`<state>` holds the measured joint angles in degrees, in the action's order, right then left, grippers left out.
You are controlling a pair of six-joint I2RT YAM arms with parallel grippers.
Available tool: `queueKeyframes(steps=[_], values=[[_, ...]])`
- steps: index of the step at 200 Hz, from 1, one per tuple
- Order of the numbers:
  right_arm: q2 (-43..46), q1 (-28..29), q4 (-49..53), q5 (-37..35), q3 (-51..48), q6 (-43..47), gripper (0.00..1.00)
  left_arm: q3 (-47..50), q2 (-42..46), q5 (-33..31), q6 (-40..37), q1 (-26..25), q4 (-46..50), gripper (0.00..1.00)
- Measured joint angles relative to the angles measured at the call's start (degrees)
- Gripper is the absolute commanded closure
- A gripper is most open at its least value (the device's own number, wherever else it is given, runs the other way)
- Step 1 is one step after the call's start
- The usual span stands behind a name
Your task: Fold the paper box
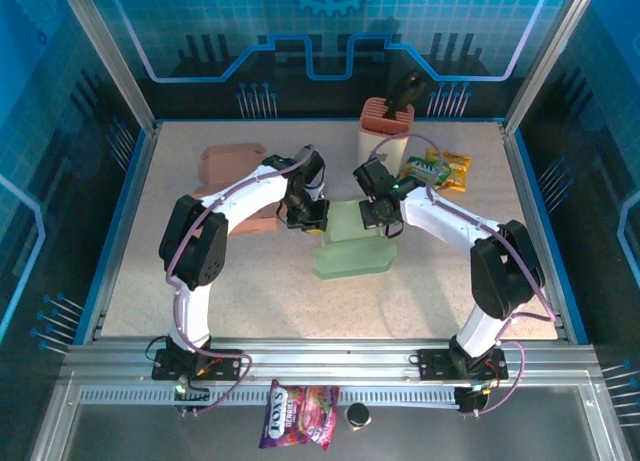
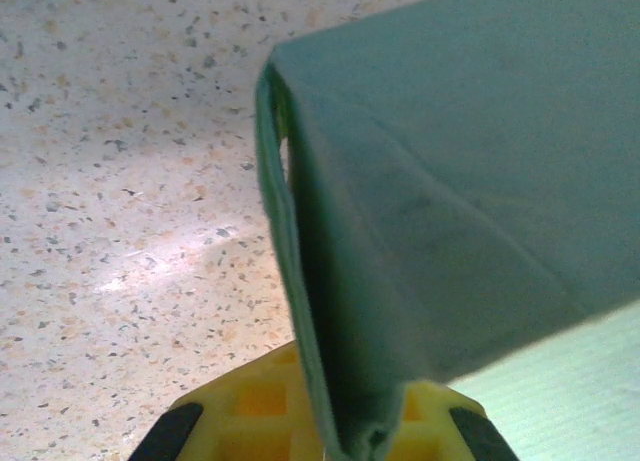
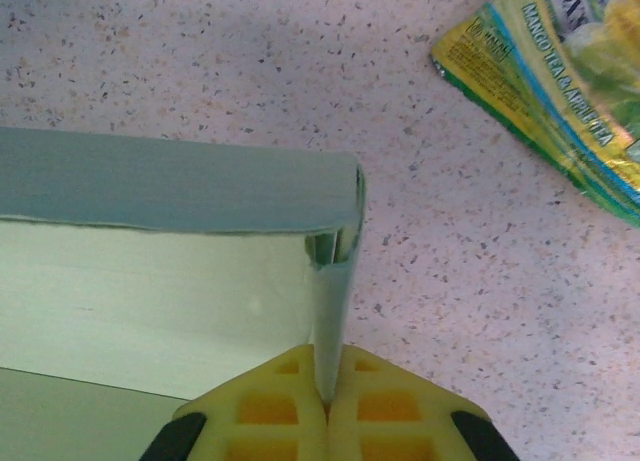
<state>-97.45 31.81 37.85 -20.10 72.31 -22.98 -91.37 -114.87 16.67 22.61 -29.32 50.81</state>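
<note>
The pale green paper box [image 1: 352,253] is seen at the centre of the tabletop [image 1: 240,291], only partly formed. A raised flap at its upper-left corner is clamped in the left gripper [image 2: 362,436], and one at the upper right in the right gripper [image 3: 327,401]. Some walls appear raised; the rest is judged yet to be folded.

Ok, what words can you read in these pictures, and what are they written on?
"MANGO TEA & APPLE TEA": on the yellow and green packet, along its edge.
"FOX'S": on the purple sweet bag at the near edge.
The other print on both bags is too small, blurred or cut off to read.
The green box has no writing that I can see.
</note>
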Motion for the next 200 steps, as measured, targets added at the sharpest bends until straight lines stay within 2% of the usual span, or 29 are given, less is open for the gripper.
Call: queueKeyframes(steps=[116,145,200], values=[[-2.7,-0.7,-2.8,5.5,-4.2,-1.3,0.81,0.9,-1.6,-3.0,0.0,-0.8,0.0,1.0],[-3.7,-0.7,-2.6,6.1,-5.0,-1.2,0.81,0.9,-1.6,-3.4,0.0,-0.8,-0.5,1.0],[-4.2,-0.6,-2.3,4.3,-5.1,-2.3,1.0,0.9,-1.6,-3.4,0.0,-0.9,-0.6,1.0]])
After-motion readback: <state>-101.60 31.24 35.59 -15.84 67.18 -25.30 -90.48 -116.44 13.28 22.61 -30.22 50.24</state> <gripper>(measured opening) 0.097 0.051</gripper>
